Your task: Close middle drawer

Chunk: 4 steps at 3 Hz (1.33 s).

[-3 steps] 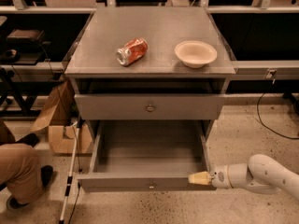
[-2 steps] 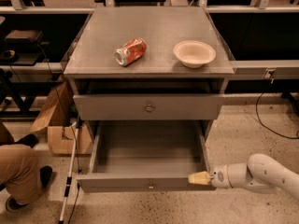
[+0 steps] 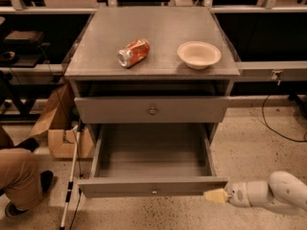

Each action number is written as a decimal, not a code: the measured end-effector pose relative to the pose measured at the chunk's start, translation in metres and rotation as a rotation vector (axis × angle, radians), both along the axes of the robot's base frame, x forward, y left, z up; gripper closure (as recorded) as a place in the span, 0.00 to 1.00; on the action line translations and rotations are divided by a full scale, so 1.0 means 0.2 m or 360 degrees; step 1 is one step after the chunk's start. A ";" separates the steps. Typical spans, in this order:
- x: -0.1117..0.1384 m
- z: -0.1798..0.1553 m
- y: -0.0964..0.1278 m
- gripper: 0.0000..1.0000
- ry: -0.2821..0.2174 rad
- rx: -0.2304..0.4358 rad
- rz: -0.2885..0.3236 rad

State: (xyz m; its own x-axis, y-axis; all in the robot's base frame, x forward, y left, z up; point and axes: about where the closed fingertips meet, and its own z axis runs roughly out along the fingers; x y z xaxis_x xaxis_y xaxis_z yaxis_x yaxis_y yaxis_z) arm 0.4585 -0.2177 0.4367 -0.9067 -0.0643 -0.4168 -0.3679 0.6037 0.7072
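Observation:
The middle drawer point(image 3: 152, 189) is pulled far out of the grey cabinet point(image 3: 76, 71). Its long empty tray point(image 3: 152, 150) is open to view, and the low front panel has a small round knob at its centre. My gripper point(image 3: 216, 195) is at the lower right, on a white arm point(image 3: 273, 195) that comes in from the right edge. Its cream tips look closed together and empty. They sit at the right end of the drawer's front panel, just below its corner.
A closed drawer point(image 3: 152, 110) with a like knob sits above the open one. On the cabinet top lie a crushed red can point(image 3: 133, 52) and a beige bowl point(image 3: 199, 55). A person's leg point(image 3: 19, 176), a white cane point(image 3: 71, 176) and a cardboard box point(image 3: 60, 123) are on the left.
My gripper has shifted a little to the right and down at the right end of the drawer front. The drawer stays pulled out.

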 end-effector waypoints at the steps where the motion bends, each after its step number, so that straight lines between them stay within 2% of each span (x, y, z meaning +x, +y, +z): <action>1: -0.11 -0.04 -0.05 1.00 -0.0028 0.0035 0.0079; 2: -0.08 -0.09 -0.05 1.00 -0.0021 0.0045 0.0110; 4: 0.12 -0.08 -0.04 1.00 0.0073 0.0044 -0.0011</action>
State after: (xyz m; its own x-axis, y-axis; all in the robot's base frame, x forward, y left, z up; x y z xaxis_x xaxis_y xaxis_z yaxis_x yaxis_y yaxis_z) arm 0.4835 -0.2251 0.4197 -0.9254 -0.0472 -0.3761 -0.3306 0.5859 0.7399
